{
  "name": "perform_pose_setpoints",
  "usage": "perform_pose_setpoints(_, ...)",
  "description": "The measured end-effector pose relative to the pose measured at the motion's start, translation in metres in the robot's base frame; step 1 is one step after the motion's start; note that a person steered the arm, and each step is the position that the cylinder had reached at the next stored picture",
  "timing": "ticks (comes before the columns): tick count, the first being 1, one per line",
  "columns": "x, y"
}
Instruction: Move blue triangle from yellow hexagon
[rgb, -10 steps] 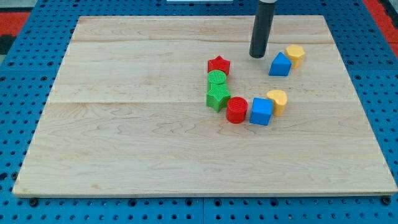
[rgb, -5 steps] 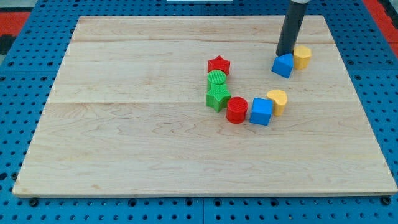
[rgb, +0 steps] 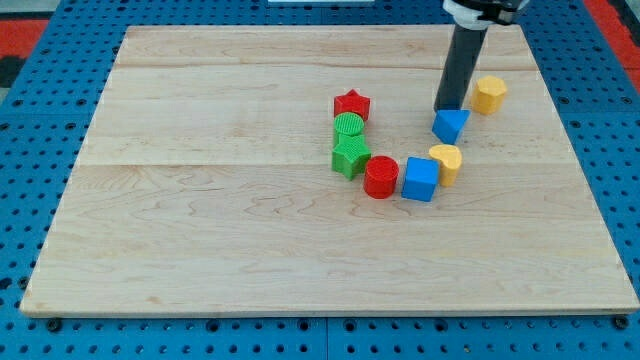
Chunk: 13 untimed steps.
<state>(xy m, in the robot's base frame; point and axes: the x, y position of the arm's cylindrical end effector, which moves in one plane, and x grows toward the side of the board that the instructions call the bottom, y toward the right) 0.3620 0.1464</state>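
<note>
The blue triangle lies on the wooden board right of centre. The yellow hexagon sits up and to its right, with a gap of bare board between them. My tip is at the end of the dark rod, touching the upper edge of the blue triangle, to the left of the yellow hexagon.
Just below the blue triangle lie a yellow heart and a blue cube. To the left run a red cylinder, a green star, a green cylinder and a red star.
My tip came in from the left, then pushed the blue triangle down the view, away from the yellow hexagon. The hexagon shifted slightly right. The other blocks stayed put.
</note>
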Motion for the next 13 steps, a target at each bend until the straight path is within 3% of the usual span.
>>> perform_pose_setpoints(3,0.0,-0.029)
perform_pose_setpoints(5,0.0,-0.001)
perform_pose_setpoints(13,0.017,0.004)
